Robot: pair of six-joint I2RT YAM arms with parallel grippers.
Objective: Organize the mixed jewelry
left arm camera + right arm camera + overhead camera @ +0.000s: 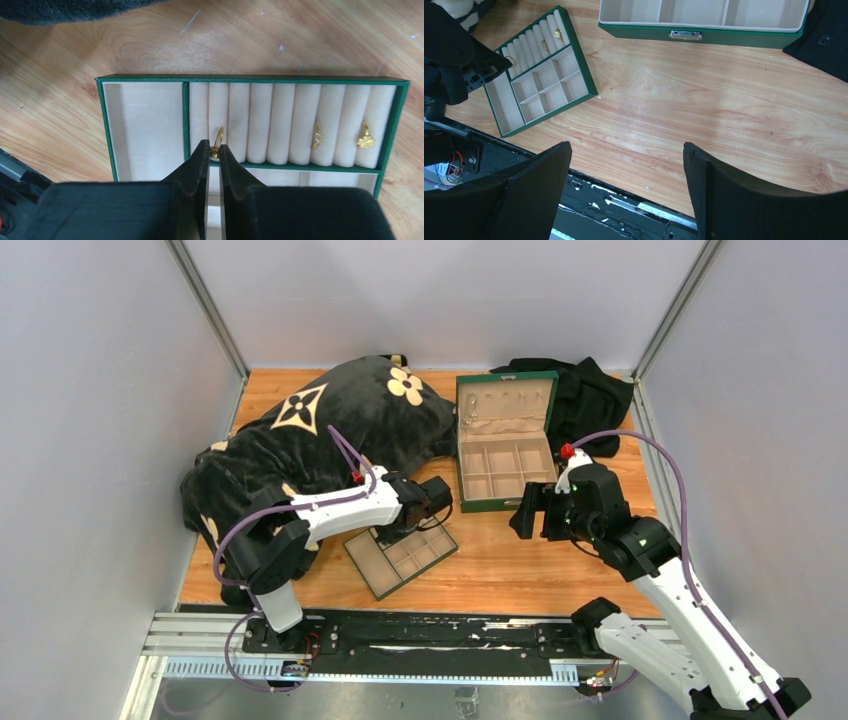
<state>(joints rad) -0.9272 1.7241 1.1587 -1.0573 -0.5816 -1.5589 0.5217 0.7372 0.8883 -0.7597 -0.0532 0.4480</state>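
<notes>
The thin gold ring (218, 142) is just above the tray's (250, 79) ring rolls, and the left tool (214, 151) is clenching it at the fingertips. A second gold piece (316, 136) and a flower-shaped gold piece (365, 139) are sitting in grooves further along, so sorting is seemingly partway. The green box (704, 34) is lying open well apart on the desk (704, 110), its compartments showing nothing I can make out. The right tool (625, 152) is hovering spread wide, holding nothing.

bare tabletop (500, 558) between tray (364, 569) and box (503, 506), blanket (330, 430) behind tray
</notes>
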